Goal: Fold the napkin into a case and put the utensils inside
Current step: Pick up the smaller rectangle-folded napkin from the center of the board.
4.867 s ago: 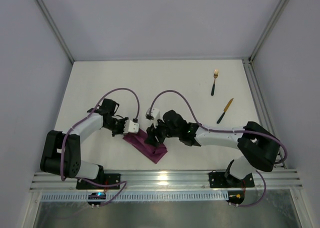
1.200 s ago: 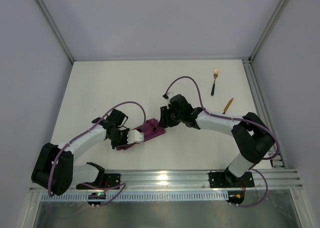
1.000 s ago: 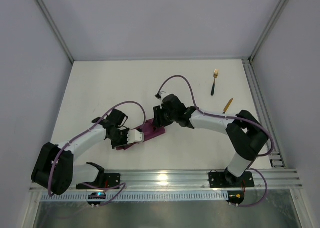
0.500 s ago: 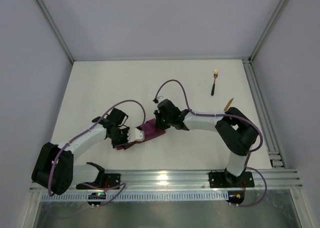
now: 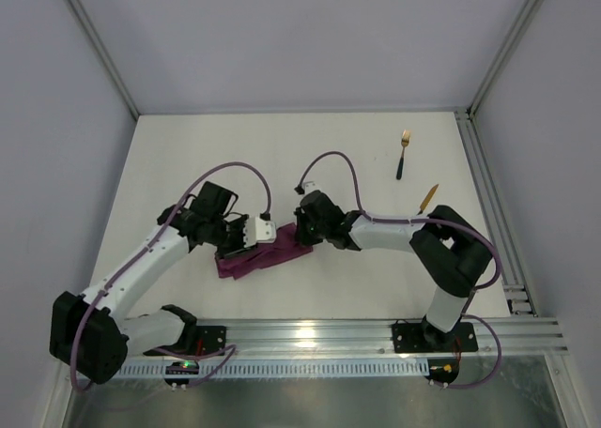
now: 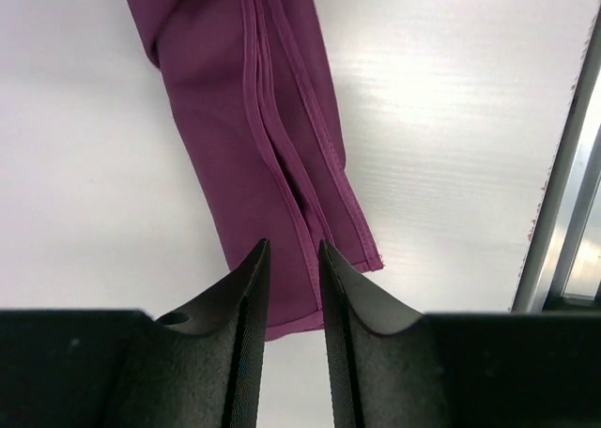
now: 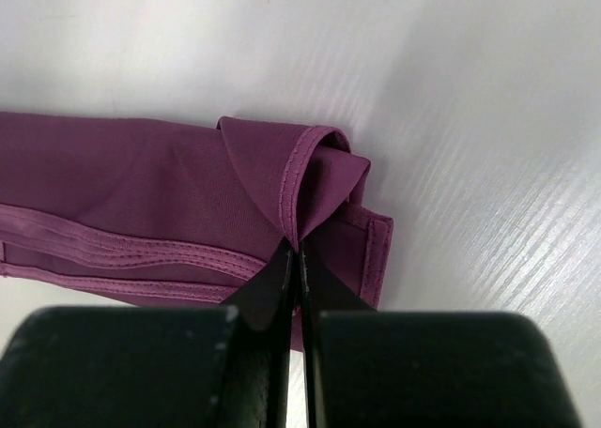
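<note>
While the right gripper [image 7: 294,247] pinches one end of the folded magenta cloth napkin [image 7: 141,189], the left gripper [image 6: 289,252] hangs narrowly open over the other

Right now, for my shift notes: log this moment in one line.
left tool open over napkin | right tool shut on napkin fold | fork, knife untouched

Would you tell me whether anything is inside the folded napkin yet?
The napkin shows only its own folded layers; its interior is covered. The fork and knife lie bare on the table, so neither is inside.
</note>
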{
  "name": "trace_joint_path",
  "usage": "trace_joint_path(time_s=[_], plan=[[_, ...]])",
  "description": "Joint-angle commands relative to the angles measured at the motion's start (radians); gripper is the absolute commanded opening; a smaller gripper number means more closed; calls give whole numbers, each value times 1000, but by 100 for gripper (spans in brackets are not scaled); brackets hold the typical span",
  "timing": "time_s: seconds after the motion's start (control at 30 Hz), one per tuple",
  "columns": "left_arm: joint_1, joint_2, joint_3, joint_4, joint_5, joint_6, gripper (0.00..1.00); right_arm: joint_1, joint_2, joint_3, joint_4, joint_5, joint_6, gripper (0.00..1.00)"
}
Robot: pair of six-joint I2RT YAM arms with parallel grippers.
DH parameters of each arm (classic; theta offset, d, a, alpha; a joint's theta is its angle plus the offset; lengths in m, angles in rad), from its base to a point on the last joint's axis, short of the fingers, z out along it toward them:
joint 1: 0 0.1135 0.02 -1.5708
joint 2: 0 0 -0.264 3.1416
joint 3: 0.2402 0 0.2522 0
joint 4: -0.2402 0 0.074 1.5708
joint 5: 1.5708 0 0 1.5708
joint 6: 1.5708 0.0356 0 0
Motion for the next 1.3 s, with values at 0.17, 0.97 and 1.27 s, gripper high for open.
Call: trace_joint_path(time_s=[0.17, 0.97, 1.27], plan=[[-271, 17, -89, 128, -95, -18, 31, -47, 5, 4, 89, -97, 43, 4], [-439, 205, -159, 507, -262, -21, 34, -52, -1, 6, 88, -140, 29, 4], [-439, 131, -162, 492, -230, -13, 39, -54, 8, 12, 89, -144, 29, 4]])
